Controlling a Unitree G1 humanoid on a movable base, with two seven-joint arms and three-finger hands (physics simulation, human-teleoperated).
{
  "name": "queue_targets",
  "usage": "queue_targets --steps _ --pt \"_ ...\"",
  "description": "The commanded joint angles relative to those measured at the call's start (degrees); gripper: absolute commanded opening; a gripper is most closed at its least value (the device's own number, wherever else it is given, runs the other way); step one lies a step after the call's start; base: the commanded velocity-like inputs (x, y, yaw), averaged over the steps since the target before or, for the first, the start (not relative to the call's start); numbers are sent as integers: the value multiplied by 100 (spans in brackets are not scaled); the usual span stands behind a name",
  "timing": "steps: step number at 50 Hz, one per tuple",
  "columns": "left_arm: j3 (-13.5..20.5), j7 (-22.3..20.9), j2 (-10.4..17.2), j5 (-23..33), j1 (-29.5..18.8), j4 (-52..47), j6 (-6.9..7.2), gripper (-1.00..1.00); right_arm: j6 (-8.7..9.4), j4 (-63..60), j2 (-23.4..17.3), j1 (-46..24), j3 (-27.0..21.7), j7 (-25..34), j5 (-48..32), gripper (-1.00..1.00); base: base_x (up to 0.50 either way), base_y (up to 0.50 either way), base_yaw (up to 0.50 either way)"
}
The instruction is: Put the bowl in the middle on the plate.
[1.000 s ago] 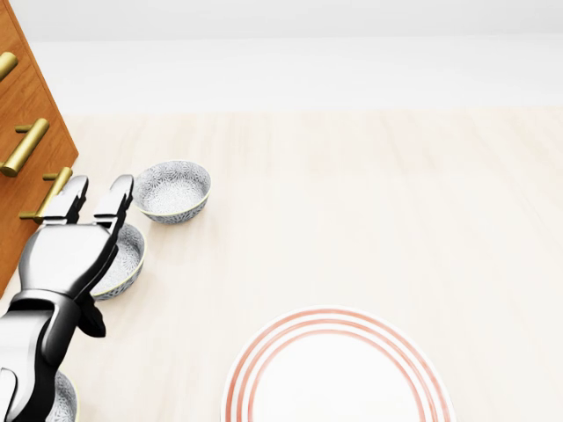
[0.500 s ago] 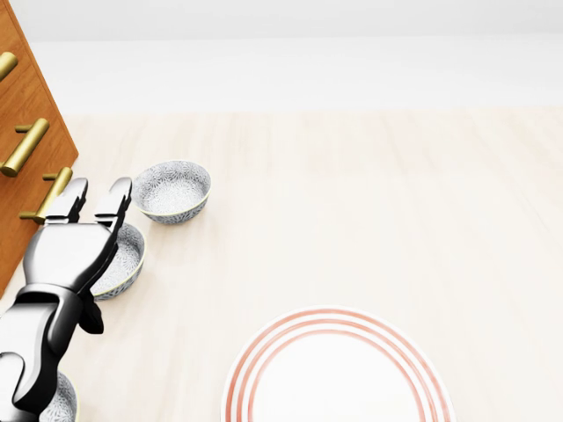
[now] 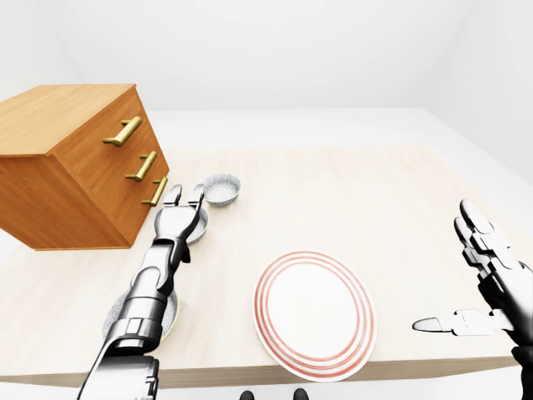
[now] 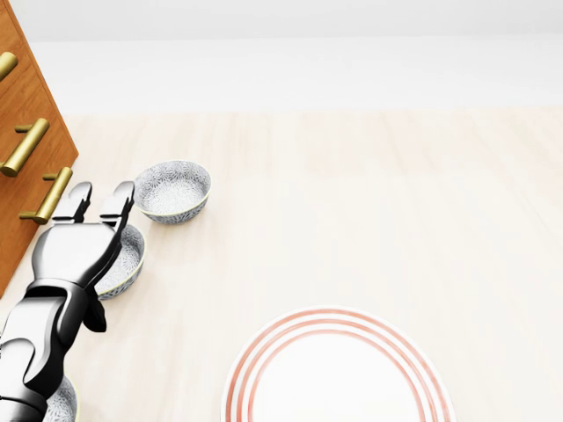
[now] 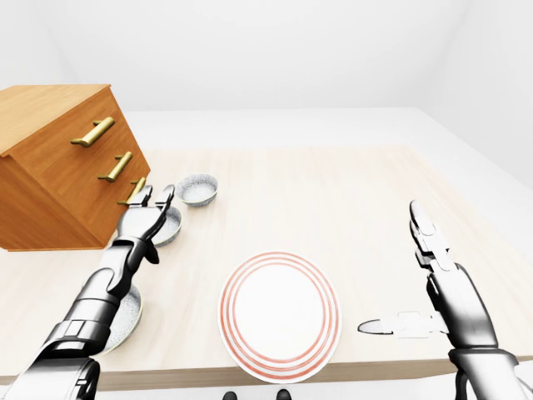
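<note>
Hovering the left hand (image 4: 75, 251), fingers spread, over the middle bowl (image 4: 128, 255) at the head view's left edge; holding the right hand (image 5: 454, 302) spread at lower right; seeing the plate (image 4: 339, 374) at bottom centre.

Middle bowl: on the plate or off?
Off. The middle bowl rests on the table, partly under the left robot hand; the plate holds nothing.

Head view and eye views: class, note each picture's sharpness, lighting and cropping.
Head view: sharp, evenly lit, no glare; plate cut by the bottom edge, left hand covering part of the middle bowl. Left-eye view: wider, table edges converge, white walls nearly featureless. Right-eye view: same soft light, faint shadows.
</note>
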Motion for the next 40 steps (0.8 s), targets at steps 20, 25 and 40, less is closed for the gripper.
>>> queue_targets --steps 20,25,40 --pt "-205 473 23 -92 -504 1261 0 100 0 -165 5 9 -21 0 5 100 0 0 0" --pt "-227 397 14 -104 -503 1197 0 100 0 -104 41 16 0 0 -17 100 0 0 0" --pt "-323 756 48 -117 -788 1889 0 100 0 8 34 28 20 0 -3 100 0 0 0"
